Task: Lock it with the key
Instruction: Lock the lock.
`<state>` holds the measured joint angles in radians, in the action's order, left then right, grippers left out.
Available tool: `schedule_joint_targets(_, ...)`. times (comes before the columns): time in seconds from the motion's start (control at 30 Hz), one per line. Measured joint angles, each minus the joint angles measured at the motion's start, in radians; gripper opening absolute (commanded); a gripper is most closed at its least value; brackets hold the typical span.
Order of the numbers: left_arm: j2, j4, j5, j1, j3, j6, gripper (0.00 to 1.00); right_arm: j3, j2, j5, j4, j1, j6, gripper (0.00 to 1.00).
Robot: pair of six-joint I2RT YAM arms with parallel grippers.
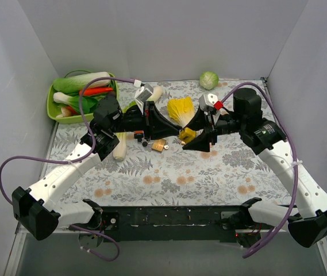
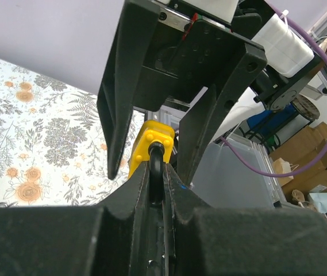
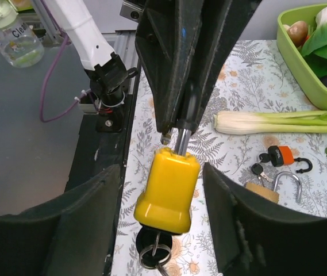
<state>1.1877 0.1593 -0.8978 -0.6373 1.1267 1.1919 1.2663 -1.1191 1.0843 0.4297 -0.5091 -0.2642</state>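
Table (image 1: 169, 184), floral cloth. On it, one brass padlock (image 1: 159, 145), loose. Above mid-table, one yellow padlock (image 3: 169, 190), key (image 3: 154, 253) in its underside. The left pincer (image 3: 177, 123) is clamped on its shackle (image 2: 156, 172). The right pincer (image 3: 162, 218) has fingers apart, flanking the body without touching. Far left: green basket (image 1: 54, 112), vegetables.
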Motion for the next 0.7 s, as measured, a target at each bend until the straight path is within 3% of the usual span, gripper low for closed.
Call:
schedule_joint_targets(0.07, 0.0, 0.0, 0.005, 0.0, -0.005, 0.002, 0.0, 0.0, -0.003, -0.016, -0.011, -0.016, 0.005, 0.48)
schedule_joint_targets(0.23, -0.002, -0.001, 0.019, 0.002, -0.009, -0.004, 0.0, 0.0, -0.015, -0.068, -0.02, -0.029, 0.031, 0.02)
schedule_joint_targets(0.27, -0.002, 0.0, 0.022, 0.005, -0.014, -0.005, 0.02, 0.0, -0.017, -0.074, -0.021, -0.029, 0.031, 0.01)
schedule_joint_targets(0.3, -0.003, 0.001, 0.024, 0.007, -0.019, -0.007, 0.11, 0.0, -0.019, -0.081, -0.019, -0.03, 0.031, 0.01)
schedule_joint_targets(0.33, -0.004, 0.001, 0.025, 0.008, -0.024, -0.012, 0.37, 0.0, -0.024, -0.085, -0.015, -0.03, 0.03, 0.01)
schedule_joint_targets(0.43, -0.005, -0.033, 0.016, 0.013, -0.023, -0.06, 0.55, 0.0, -0.039, -0.089, -0.005, -0.03, 0.025, 0.01)
schedule_joint_targets(0.57, 0.0, -0.19, -0.032, 0.027, 0.038, -0.163, 0.61, 0.0, -0.055, -0.088, 0.03, -0.031, 0.016, 0.01)
schedule_joint_targets(0.7, 0.001, -0.335, -0.09, 0.045, 0.1, -0.273, 0.58, 0.008, -0.061, -0.08, 0.072, -0.031, -0.018, 0.01)
